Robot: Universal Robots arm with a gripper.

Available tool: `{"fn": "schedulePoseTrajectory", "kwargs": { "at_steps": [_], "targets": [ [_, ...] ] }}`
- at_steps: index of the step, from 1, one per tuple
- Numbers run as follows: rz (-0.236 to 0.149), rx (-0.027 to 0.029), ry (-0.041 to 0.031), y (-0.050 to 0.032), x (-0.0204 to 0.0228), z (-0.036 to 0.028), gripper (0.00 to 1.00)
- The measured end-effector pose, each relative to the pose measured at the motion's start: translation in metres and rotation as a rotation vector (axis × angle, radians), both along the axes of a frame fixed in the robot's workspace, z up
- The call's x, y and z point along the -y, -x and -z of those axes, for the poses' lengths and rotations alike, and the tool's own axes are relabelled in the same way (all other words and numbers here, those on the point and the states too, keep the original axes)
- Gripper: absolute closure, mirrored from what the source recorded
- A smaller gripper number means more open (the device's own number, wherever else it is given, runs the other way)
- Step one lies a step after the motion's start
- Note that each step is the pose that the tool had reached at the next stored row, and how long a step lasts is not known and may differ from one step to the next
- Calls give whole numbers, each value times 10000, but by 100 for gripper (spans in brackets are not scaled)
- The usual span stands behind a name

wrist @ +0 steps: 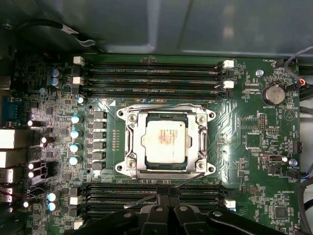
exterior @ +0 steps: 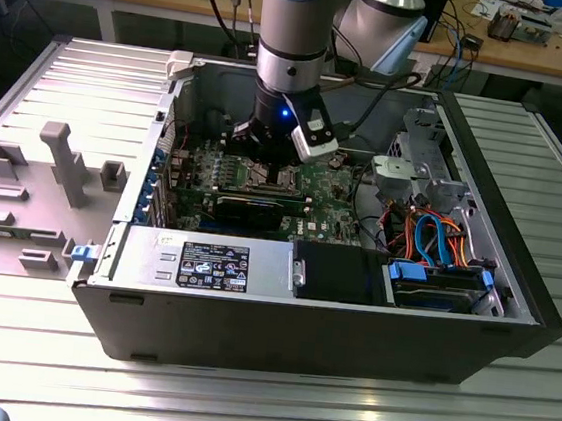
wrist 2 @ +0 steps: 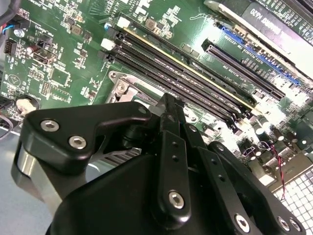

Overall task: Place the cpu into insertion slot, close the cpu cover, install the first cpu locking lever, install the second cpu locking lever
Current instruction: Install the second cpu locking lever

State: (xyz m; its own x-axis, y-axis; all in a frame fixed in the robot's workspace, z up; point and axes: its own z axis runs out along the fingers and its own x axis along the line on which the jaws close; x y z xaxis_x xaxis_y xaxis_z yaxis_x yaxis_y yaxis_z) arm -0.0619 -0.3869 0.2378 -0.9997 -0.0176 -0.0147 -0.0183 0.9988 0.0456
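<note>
Cpu (wrist: 165, 139) sat flat in the insertion slot (wrist: 166, 171), metal top facing up, w/ the cpu cover (wrist: 133, 142) lying closed around it as a frame; the whole socket sat mid-board between two banks of memory slots (wrist: 151, 73) on the green board (wrist: 254, 147) inside the open case (exterior: 349, 328). Gripper (wrist: 168, 192) hung just beside the socket edge nearest it, fingers drawn together w/ no gap visible. A thin wire lever (wrist: 188, 181) crossed right at the tips, but whether it was pinched or only touched couldn't be told. In the exterior view the gripper (exterior: 268, 139) stood low over the board, approx. above the socket. Judgement: the step in hand was a locking lever. To do it well, press on the wire itself, not the cover, sweep it down along the socket side, then tuck it sideways under its catch, keeping clear of the memory-slot tabs. Cpu was near square, so no real long axis; its edges ran parallel to the memory slots. The lever's long axis ran along that socket edge, skewed slightly off it.
</note>
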Motion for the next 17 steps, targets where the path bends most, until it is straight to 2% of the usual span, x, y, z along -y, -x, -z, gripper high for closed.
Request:
{"fn": "schedulePoseTrajectory", "kwargs": {
  "at_steps": [1,2,3,4,5,7,10,13,15,17],
  "targets": [
    [7,-43,-35,0,19,6,89],
    [16,-57,-49,1,21,19,89],
    [16,-60,-164,3,30,25,89],
    [17,-63,-447,4,51,27,89],
    [17,-72,-633,3,77,29,89],
    [20,-82,-785,8,112,43,89],
    [21,-83,-929,43,176,61,89],
    [20,-106,-1002,84,203,83,89],
    [21,-133,-1023,109,215,96,89],
    [16,-140,-1115,126,227,104,89]
  ]
}}
